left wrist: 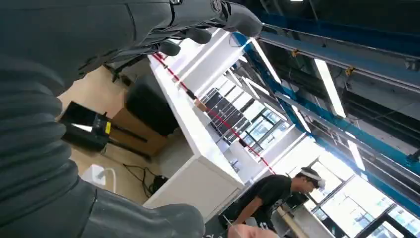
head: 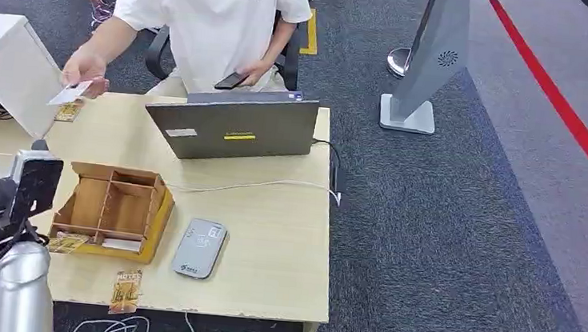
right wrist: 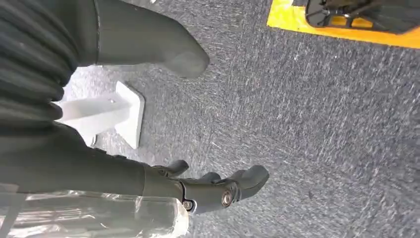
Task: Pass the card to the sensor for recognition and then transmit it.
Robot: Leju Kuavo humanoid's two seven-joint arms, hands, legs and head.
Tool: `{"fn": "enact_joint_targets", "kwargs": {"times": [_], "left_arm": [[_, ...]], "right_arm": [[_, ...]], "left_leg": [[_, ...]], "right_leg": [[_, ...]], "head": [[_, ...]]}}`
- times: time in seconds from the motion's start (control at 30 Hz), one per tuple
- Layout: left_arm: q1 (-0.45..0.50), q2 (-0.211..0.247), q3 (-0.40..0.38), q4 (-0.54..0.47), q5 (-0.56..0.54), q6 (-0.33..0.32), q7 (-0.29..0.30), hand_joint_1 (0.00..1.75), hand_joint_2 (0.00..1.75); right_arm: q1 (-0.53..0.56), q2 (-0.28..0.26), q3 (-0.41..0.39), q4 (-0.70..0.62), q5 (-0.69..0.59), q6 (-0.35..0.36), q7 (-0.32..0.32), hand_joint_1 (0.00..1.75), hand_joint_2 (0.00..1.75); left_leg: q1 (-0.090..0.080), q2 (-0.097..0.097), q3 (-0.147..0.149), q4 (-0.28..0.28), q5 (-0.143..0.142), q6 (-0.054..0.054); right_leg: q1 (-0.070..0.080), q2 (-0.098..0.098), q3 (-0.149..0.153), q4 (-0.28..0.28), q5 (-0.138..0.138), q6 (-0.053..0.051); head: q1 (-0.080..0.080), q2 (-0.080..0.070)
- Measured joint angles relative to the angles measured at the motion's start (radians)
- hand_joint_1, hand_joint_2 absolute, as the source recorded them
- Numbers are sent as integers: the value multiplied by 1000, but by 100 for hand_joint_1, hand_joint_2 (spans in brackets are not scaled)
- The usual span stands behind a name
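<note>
Grey carpet with a red stripe surrounds a pale wooden table (head: 268,236), and the grey card sensor (head: 198,248) lying flat near the table's front edge serves as the landmark. Just beside the sensor, toward the robot's left, sits an open wooden box (head: 114,208) with compartments; small gold-printed packets lie by the box's front corner and at the table edge. Beyond the sensor stands a grey laptop (head: 234,125) with its lid back facing the robot, a white cable running between the two. Farther still, a person in a white T-shirt (head: 208,14) sits behind the laptop; the person's hand (head: 84,67), well away from the sensor and past the box, holds the white card (head: 70,93) above the table's far left corner. The left hand (left wrist: 99,44) is raised with its fingers spread apart, holding nothing. The right hand (right wrist: 124,124) hangs over the carpet, fingers loosely extended and likewise empty.
</note>
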Motion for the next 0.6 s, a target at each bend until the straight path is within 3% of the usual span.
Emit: {"fn": "enact_joint_targets", "kwargs": {"times": [0.6], "left_arm": [[-292, 162, -151, 301, -407, 103, 244, 0, 175]], "right_arm": [[-2, 0, 29, 4, 79, 29, 8, 0, 175]], "left_leg": [[0, 1, 0, 0, 1, 0]], "right_leg": [[0, 1, 0, 0, 1, 0]], "head": [[0, 0]]}}
